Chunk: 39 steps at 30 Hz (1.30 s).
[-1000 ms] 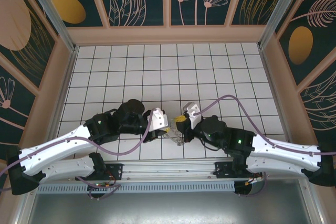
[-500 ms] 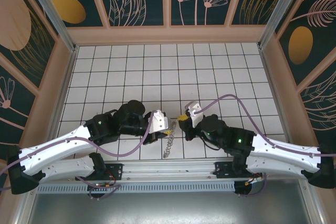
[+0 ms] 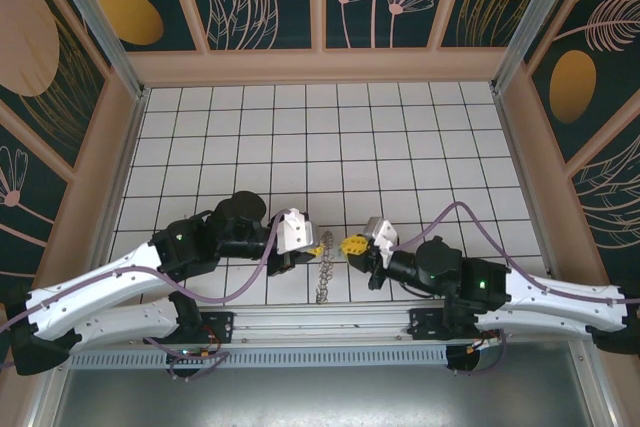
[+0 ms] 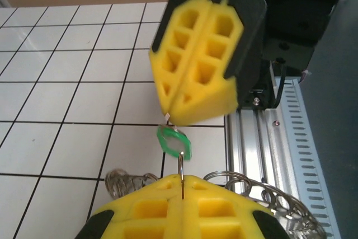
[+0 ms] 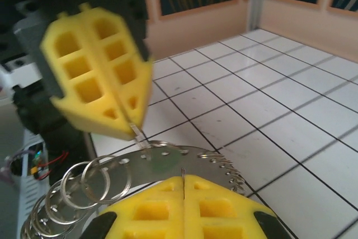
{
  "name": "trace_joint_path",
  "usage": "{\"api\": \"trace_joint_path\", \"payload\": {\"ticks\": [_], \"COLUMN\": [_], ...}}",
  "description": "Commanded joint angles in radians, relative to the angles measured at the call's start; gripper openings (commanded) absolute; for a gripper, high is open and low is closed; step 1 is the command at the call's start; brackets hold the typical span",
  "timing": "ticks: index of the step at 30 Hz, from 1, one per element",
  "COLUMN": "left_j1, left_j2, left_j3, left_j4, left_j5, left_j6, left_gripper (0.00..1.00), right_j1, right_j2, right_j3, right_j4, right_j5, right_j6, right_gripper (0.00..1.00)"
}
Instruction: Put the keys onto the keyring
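Right claw (image 3: 351, 245) has dropped to lower centre, clamped on the keys (image 3: 323, 282), facing the left claw (image 3: 318, 243). The right one pinches the keys (image 4: 174, 141) by the silvery tip, with the green head aimed at the left claw.

The keys (image 4: 174, 143) sit between left tool (image 3: 316, 244) and right tool (image 3: 351, 245), keyring (image 3: 322, 279) just nearer.
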Motion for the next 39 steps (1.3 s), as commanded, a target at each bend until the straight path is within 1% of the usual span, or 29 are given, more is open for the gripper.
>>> {"api": "trace_joint_path", "payload": {"ticks": [1, 7, 12, 15, 19, 25, 31, 35, 39], "left_j1": [-0.002, -0.003, -0.003, -0.003, -0.002, -0.001, 0.003, 0.016, 0.035], "left_j2": [-0.033, -0.078, -0.119, -0.149, -0.172, -0.206, -0.175, -0.145, -0.139], "left_j3": [-0.009, -0.031, -0.078, -0.119, -0.143, -0.165, -0.159, -0.154, -0.153], "left_j4": [0.082, 0.134, 0.220, 0.297, 0.350, 0.417, 0.439, 0.452, 0.463], "left_j5": [0.076, 0.140, 0.168, 0.189, 0.213, 0.241, 0.232, 0.237, 0.253], "left_j6": [-0.030, -0.064, -0.120, -0.160, -0.182, -0.188, -0.160, -0.153, -0.152], "left_gripper": [0.00, 0.00, 0.00, 0.00, 0.00, 0.00, 0.00, 0.00, 0.00], "right_j1": [0.046, 0.102, 0.137, 0.149, 0.166, 0.182, 0.195, 0.206, 0.205], "right_j2": [-0.040, -0.108, -0.103, -0.105, -0.102, -0.079, -0.037, -0.047, -0.066], "right_j3": [-0.043, -0.087, -0.090, -0.099, -0.095, -0.076, -0.045, -0.059, -0.069], "right_j4": [0.126, 0.209, 0.250, 0.309, 0.368, 0.401, 0.396, 0.427, 0.420], "right_j5": [-0.052, -0.041, 0.027, 0.055, 0.082, 0.110, 0.200, 0.212, 0.211], "right_j6": [-0.095, -0.160, -0.196, -0.214, -0.245, -0.273, -0.270, -0.286, -0.294], "right_gripper": [0.00, 0.00, 0.00, 0.00, 0.00, 0.00, 0.00, 0.00, 0.00]}}
